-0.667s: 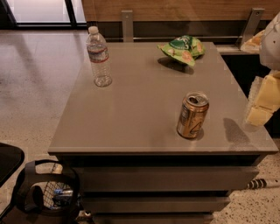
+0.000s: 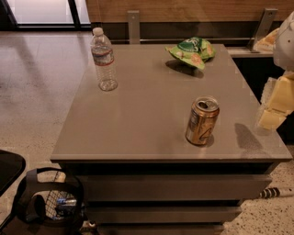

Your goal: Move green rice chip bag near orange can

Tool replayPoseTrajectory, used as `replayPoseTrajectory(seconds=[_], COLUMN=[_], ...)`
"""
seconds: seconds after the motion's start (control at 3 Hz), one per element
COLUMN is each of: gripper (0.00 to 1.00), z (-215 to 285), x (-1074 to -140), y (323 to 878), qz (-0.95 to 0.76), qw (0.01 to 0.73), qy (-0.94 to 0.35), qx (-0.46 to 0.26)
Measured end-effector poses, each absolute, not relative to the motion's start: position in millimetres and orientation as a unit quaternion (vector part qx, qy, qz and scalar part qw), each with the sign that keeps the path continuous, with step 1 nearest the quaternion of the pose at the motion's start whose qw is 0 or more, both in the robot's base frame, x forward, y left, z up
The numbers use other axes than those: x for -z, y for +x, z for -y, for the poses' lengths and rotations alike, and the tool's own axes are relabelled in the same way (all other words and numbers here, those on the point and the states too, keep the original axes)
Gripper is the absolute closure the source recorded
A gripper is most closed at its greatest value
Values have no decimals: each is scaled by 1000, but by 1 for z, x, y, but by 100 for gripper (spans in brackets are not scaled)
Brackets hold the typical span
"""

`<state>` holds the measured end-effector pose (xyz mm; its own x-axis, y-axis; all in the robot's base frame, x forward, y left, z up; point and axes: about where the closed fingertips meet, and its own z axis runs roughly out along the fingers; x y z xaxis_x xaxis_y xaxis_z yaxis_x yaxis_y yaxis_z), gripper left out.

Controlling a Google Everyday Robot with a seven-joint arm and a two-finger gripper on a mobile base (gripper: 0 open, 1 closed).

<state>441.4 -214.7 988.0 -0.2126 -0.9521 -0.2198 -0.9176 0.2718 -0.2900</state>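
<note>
the green rice chip bag [image 2: 192,52] lies crumpled at the far edge of the grey surface [image 2: 142,124], right of centre, with its darker logo patch facing up. the orange can [image 2: 201,120] stands upright near the front right of the same surface, pull-tab lid on top. it is well apart from the bag, with bare grey between the 2.

1 clear water bottle [image 2: 104,59] with a white cap stands upright toward the far left corner, well apart from both bag and can.

the gripper [image 2: 274,108] shows at the right edge of the view as pale cream blocks. it hangs just off the right side of the surface, to the right of the can and nearer the can than the bag, and touches neither. whether it is spread or pressed together i cannot tell. a dark shadow patch [image 2: 245,135] lies on the surface between the can and the gripper.

at the lower left, a black round frame with wire mesh [image 2: 48,202] sits on the speckled floor [image 2: 36,92]. behind the surface runs a wood-panelled wall [image 2: 183,9].
</note>
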Motion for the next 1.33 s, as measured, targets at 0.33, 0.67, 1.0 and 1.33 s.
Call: replayPoseTrajectory(seconds=[0.33, 0.67, 1.0, 1.33], gripper=[0, 0, 0, 0], z=[218, 220, 216, 210], x=[-998, -1010, -1017, -1015], y=[476, 549, 624, 687], qz=[-770, -759, -745, -740], qw=[203, 256, 322, 385], qy=[-602, -595, -582, -548], qx=[51, 57, 54, 69])
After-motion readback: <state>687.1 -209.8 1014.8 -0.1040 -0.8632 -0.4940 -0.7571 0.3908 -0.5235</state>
